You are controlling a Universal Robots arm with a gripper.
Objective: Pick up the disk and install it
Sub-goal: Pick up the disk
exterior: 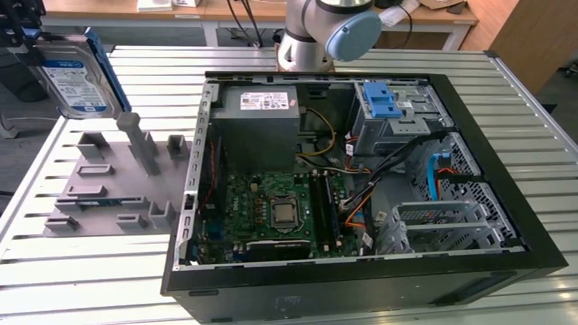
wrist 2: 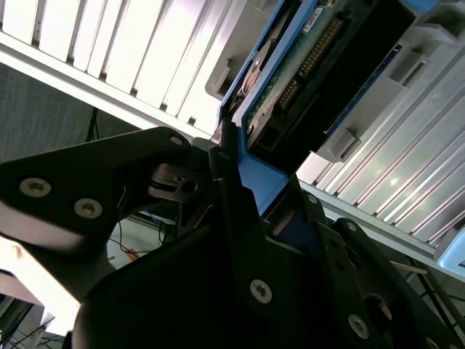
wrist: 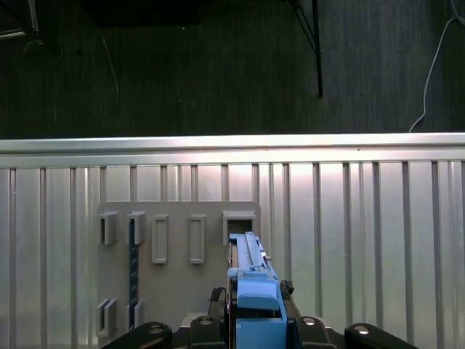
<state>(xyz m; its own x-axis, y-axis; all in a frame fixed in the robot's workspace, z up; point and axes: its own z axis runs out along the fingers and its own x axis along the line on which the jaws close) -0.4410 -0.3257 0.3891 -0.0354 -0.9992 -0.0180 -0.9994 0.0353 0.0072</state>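
At the exterior view's left, the disk (exterior: pixel 77 78) is being held upright and off the desk (exterior: pixel 532 122) by the claw (exterior: pixel 26 37), with its blue-and-white label being turned toward the camera. The claw is being kept pressed onto the disk, pinching it by the blue rail frame. In the first wrist view the disk (wrist: pixel 251 273) is being seen edge-on between the two sides of the claw (wrist: pixel 254 327). In the second wrist view the green underside of the disk (wrist 2: pixel 287 87) is being shown beyond the claw (wrist 2: pixel 232 171).

Just below the disk, a grey slotted fixture (exterior: pixel 108 183) is being carried on the desk. In the first wrist view the disk's far end is being lined up over a square slot of this fixture (wrist: pixel 182 254).

Further right, an open computer case (exterior: pixel 505 169) is being shown lying on the desk, with a grey power-supply box (exterior: pixel 262 122), a green motherboard (exterior: pixel 280 203) and a blue-latched drive cage (exterior: pixel 388 101) inside it.
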